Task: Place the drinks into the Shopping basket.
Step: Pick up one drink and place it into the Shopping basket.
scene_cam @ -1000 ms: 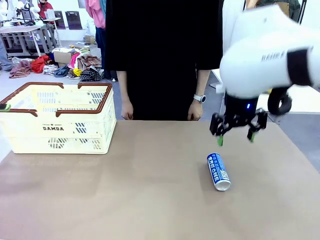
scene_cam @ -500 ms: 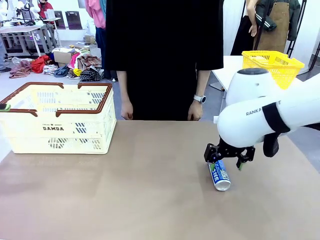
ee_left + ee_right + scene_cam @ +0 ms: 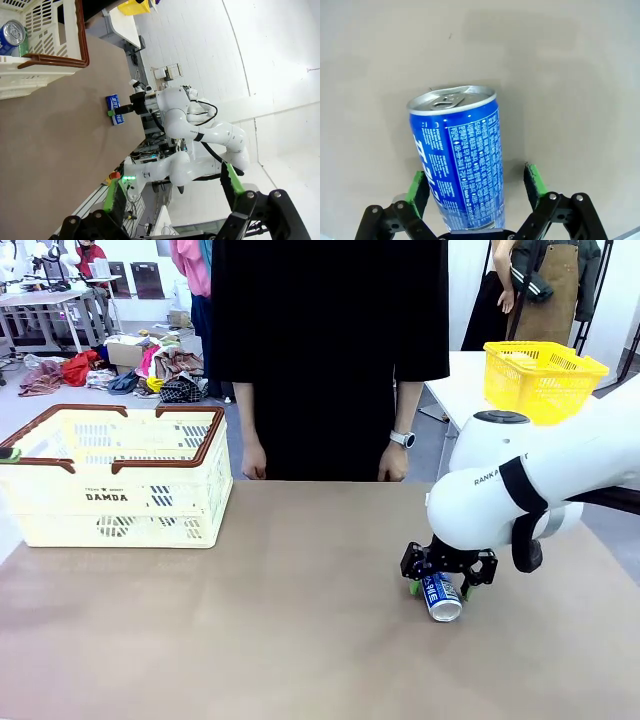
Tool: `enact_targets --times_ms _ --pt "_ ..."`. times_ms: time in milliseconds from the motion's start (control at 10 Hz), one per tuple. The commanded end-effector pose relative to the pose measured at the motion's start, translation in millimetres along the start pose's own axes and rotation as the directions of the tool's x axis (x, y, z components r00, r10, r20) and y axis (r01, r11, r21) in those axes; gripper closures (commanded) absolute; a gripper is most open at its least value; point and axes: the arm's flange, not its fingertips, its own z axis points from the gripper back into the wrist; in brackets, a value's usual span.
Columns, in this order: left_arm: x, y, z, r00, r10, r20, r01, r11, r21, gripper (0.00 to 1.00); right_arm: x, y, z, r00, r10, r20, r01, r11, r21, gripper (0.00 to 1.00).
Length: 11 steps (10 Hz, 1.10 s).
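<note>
My right gripper [image 3: 438,587] has come down around the blue can [image 3: 441,597], pads wide on both sides, not squeezing yet. The can lies on the table [image 3: 250,620], far from the basket [image 3: 115,476]. My left gripper [image 3: 172,200] is wide, empty. Next, I squeeze.

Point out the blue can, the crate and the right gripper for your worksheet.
blue can [image 3: 457,165]: right wrist view, printed side.
crate [image 3: 120,502]: front view, front wall by the print.
right gripper [image 3: 477,187]: right wrist view, midway between its green fingertips.
</note>
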Motion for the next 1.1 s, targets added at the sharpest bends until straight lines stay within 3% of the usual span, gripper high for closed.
enact_targets --times_ms 0,100,200,1000 --pt "-1.1 -2.6 -1.3 1.0 0.0 0.009 0.0 1.0 -0.026 0.0 0.0 6.0 3.7 1.0 0.007 0.012 -0.007 1.0 -0.016 0.39" --pt "-1.1 -2.6 -1.3 1.0 0.0 0.009 0.0 1.0 -0.026 0.0 -0.4 6.0 2.9 1.0 0.018 0.003 -0.018 1.0 -0.011 0.96" --pt "-1.1 -2.6 -1.3 1.0 0.0 0.009 0.0 1.0 -0.026 0.0 -0.4 4.6 4.1 1.0 0.016 -0.002 -0.016 1.0 0.001 1.0" --pt "-1.1 -2.6 -1.3 1.0 0.0 0.009 0.0 1.0 -0.026 0.0 -1.4 3.0 5.3 0.999 0.036 -0.025 -0.035 0.999 0.005 1.0"
